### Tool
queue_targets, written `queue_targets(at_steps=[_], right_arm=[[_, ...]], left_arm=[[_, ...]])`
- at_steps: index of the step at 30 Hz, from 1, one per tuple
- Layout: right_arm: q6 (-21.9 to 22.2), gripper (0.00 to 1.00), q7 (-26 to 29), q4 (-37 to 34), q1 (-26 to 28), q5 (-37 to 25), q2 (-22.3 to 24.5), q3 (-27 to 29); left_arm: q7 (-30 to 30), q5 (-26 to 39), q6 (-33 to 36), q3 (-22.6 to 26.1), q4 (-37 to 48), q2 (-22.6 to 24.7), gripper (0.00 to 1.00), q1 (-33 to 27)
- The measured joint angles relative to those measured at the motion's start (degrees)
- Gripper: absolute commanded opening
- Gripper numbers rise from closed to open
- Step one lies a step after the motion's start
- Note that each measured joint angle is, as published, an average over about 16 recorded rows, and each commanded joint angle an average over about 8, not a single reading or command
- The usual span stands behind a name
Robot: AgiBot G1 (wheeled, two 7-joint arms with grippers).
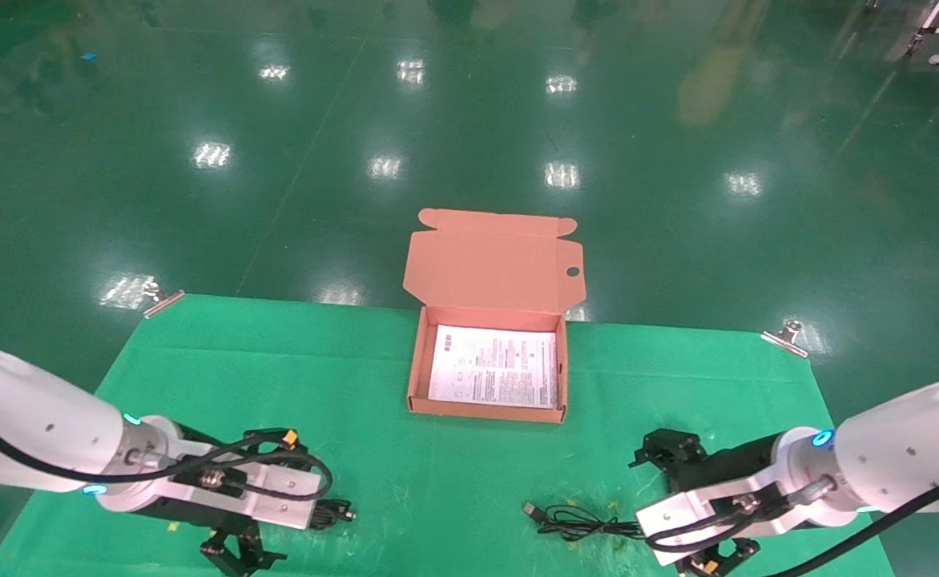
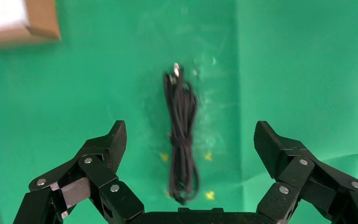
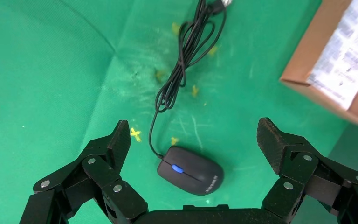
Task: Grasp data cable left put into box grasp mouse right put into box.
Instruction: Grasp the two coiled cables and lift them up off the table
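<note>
The data cable is found lying on the green surface left of the box, directly beneath the spread, empty left hand, its long axis running lengthwise between the fingers.

A factory or lab hall — glossy green floor mirroring ceiling lights, clamped green mat.

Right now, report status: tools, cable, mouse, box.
Left tool open over data cable. Right tool open over mouse. Both items on the mat, ungrasped. Box open, only a printed sheet inside; nothing blocking.
</note>
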Motion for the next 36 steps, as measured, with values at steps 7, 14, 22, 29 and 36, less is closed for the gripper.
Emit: queue_targets(at_steps=[7, 14, 22, 29, 36], right_arm=[[4.50, 1.00, 1.49, -3.31, -2.87, -2.83, -2.14, -0.67], [7.80, 1.00, 1.68, -9.10, -4.52, -3.25, -4.88, -0.79], [10.23, 1.00, -0.52, -16.55, -4.87, -2.41, -8.28, -0.79], [12.13, 1.00, -3.35, -22.05, -4.61, -1.99, -11.12, -0.89], [13.87, 0.69, -5.37, -26.17, -4.41, -2.22, -13.38, -1.14]], left_arm=[[-0.85, 1.32, -2.38, 0.28, 7.08, 2.15, 1.00, 0.66], [0.26, 1.47, -5.53, -0.01, 16.12, 4.94, 1.00, 0.61], [2.80, 1.17, -8.57, -0.29, 25.08, 7.81, 1.00, 0.34], [5.79, 1.40, -10.92, -0.20, 30.57, 9.55, 1.00, 0.11], [7.94, 1.97, -13.48, -0.09, 34.19, 10.68, 0.42, -0.02]])
